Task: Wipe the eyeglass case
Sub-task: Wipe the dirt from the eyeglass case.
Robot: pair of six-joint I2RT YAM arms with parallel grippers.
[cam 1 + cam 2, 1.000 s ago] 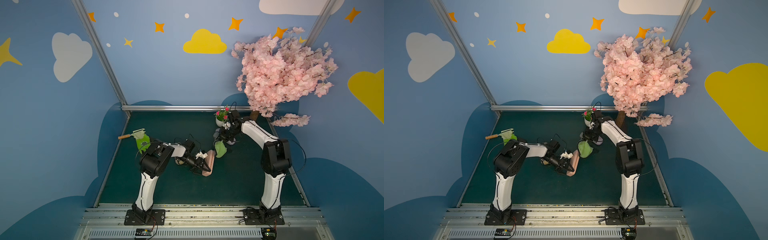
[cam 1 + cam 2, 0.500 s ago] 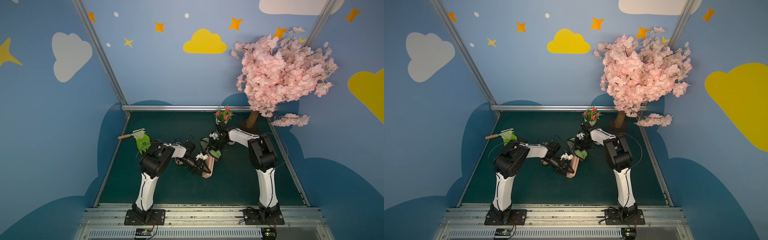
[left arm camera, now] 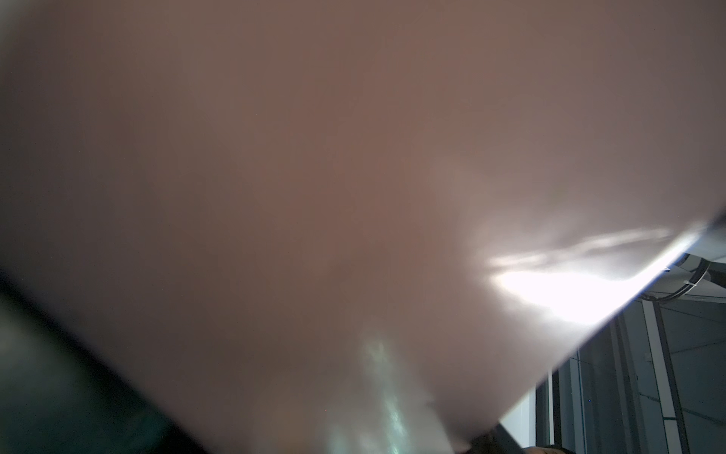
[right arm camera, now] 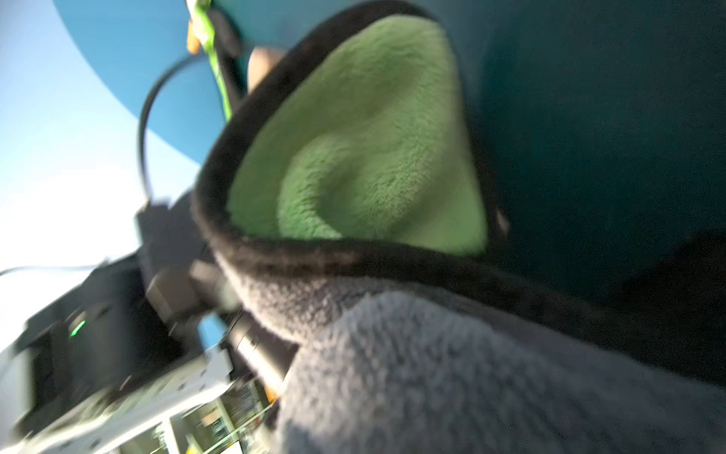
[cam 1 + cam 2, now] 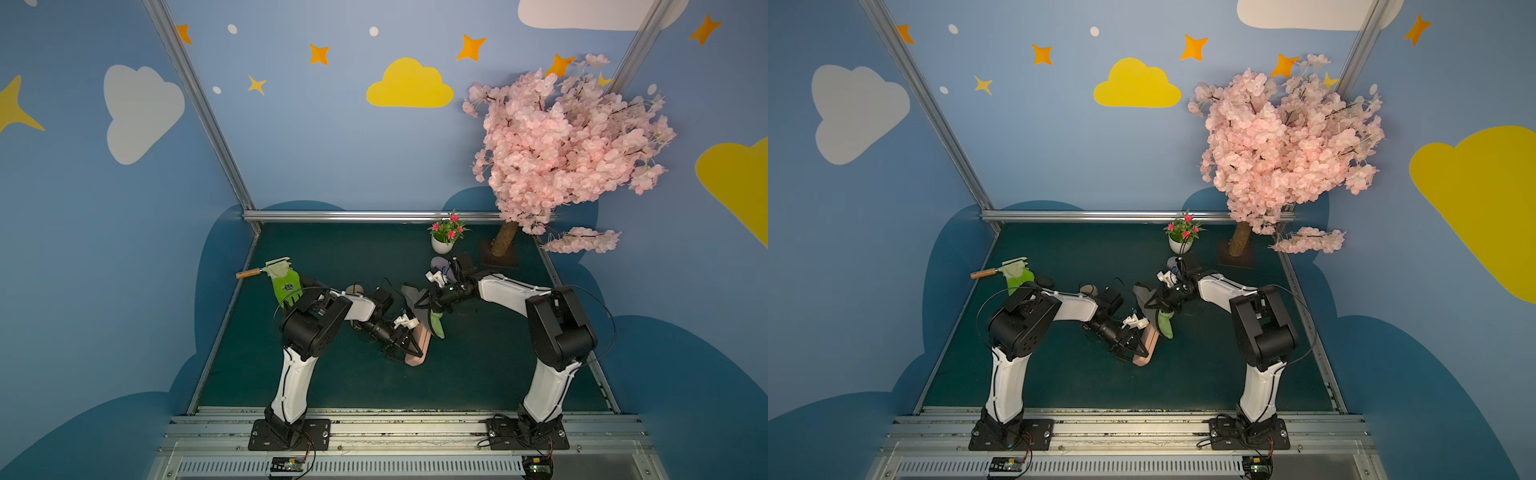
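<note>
Well, reading from the left of the eyeglass case (image 5: 420,347), a green glove (image 5: 286,284) lies well apart from it and plays no part in what I am doing. Closer in, the left gripper (image 5: 409,349) comes at the case from that same side with its jaws clamped on it. The case looks propped on its long edge on the dark green mat (image 5: 332,257) rather than lying flat, and in the left wrist view its pinkish surface fills nearly the whole picture, so that arm is acting as my vice. At the far end of the case hangs the cloth (image 5: 413,296), grey on one face and green on the other. Its green corner droops just beside the case's upper end, and I cannot tell from either top view whether it is in fact touching. To the right of the case, the right gripper (image 5: 431,302) has its jaws pinched together on the bunched cloth, and the right wrist view shows fleece and mat, with the blue wall and part of the left arm beyond. I judge that I am at the start of a wiping stroke, with the case held and the cloth brought up to it. The next move calls for pressing the cloth flat onto the case's exposed face and drawing it along the length, lightly enough that the case does not twist out of the left grip.
</note>
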